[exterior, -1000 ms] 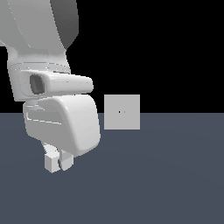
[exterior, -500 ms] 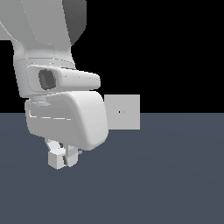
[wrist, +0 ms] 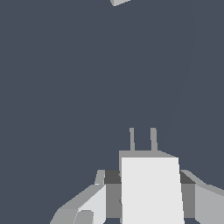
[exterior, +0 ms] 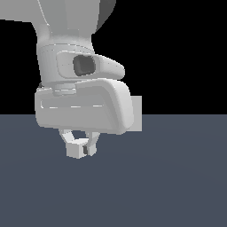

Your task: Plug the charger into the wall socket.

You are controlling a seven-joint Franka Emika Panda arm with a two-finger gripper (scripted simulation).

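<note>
I have the charger [wrist: 151, 188] clamped across its flat sides in the gripper [wrist: 148, 199], prongs forward, just above the floor. It looks light and rigid; the wall socket [exterior: 137, 113] stands beyond, mostly hidden.

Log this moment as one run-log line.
phase: carrying | gripper: shut on charger | prongs: free, unplugged | wall socket: mostly hidden behind arm | plugged: no

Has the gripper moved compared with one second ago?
Yes. The gripper with the charger shifted toward the exterior view's right, closer to the wall socket, now partly hidden.
</note>
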